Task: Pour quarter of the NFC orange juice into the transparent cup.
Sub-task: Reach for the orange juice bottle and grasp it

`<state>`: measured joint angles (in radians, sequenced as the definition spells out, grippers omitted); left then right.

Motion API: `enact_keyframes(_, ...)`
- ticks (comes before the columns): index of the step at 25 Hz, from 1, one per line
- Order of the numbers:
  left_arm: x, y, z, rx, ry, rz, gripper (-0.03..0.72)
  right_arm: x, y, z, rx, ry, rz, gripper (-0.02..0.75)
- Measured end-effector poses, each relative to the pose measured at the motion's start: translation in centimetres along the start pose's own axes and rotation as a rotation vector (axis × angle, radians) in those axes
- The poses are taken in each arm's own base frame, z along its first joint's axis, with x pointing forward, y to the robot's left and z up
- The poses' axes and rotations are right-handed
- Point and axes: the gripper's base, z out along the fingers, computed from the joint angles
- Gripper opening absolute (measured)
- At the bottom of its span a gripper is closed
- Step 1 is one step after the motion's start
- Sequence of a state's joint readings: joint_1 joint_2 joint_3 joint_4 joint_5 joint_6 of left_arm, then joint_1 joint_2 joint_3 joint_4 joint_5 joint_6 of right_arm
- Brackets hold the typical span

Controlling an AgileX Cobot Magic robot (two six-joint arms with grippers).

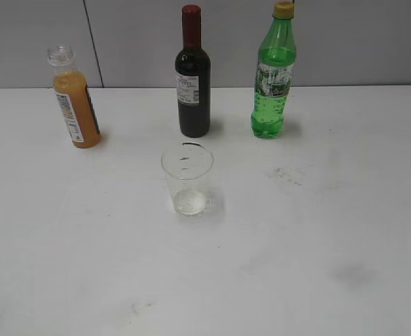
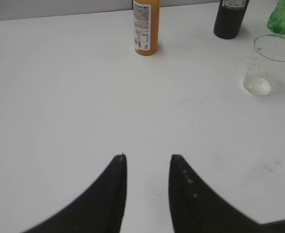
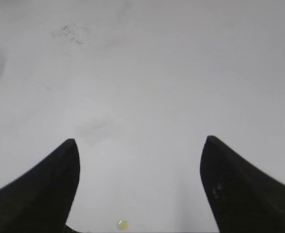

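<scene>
I am looking at the juice [image 1: 77, 105] first: it is standing uncapped at about ten o'clock on the worktop [image 1: 317, 266], leaning slightly in the exterior view, with the orange level reaching up near its shoulder. By my reading nothing is poured yet. The cup [image 1: 187, 178] is sitting upright near the middle, at roughly four o'clock from the juice and well apart from it, and it is looking empty apart from a glint at its base.

Behind the cup, at twelve o'clock, the wine bottle [image 1: 192, 77] is standing capped, and the green soda bottle [image 1: 273, 77] is standing at about one o'clock, near it but not touching.

Neither arm is showing in the exterior view. In the left wrist view my left gripper [image 2: 148, 160] is hovering over bare worktop with its fingers a narrow gap apart and holding nothing; the juice is lying ahead of it at twelve o'clock and the cup at two o'clock. My right gripper [image 3: 140, 143] is hanging with its fingers spread wide, also empty.

So I am judging the whole job as remaining: reaching, grasping the juice, carrying it to the cup, tipping out a quarter.
</scene>
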<state>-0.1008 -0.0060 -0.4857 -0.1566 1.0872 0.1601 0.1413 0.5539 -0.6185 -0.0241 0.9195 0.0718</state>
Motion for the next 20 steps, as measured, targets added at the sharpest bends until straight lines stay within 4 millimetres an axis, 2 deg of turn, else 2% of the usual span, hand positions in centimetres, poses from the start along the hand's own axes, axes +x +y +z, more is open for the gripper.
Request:
enact_keyframes(3, 0.0, 0.0, 0.0, 0.0, 0.0, 0.0, 0.236, 2.8, -0.2, -1.1, -0.005, -0.043, 0.001, 0.592)
enact_keyframes(6, 0.0, 0.0, 0.0, 0.0, 0.0, 0.0, 0.236, 4.4, -0.3, -2.5, -0.008, -0.117, 0.003, 0.592)
enact_keyframes(13, 0.0, 0.0, 0.0, 0.0, 0.0, 0.0, 0.236, 6.7, -0.4, -5.1, -0.03, -0.298, 0.008, 0.591)
enact_keyframes(17, 0.0, 0.0, 0.0, 0.0, 0.0, 0.0, 0.236, 7.9, -0.5, -5.4, -0.026, -0.329, 0.005, 0.591)
enact_keyframes(20, 0.0, 0.0, 0.0, 0.0, 0.0, 0.0, 0.236, 8.1, -0.5, -5.4, -0.025, -0.331, 0.002, 0.591)
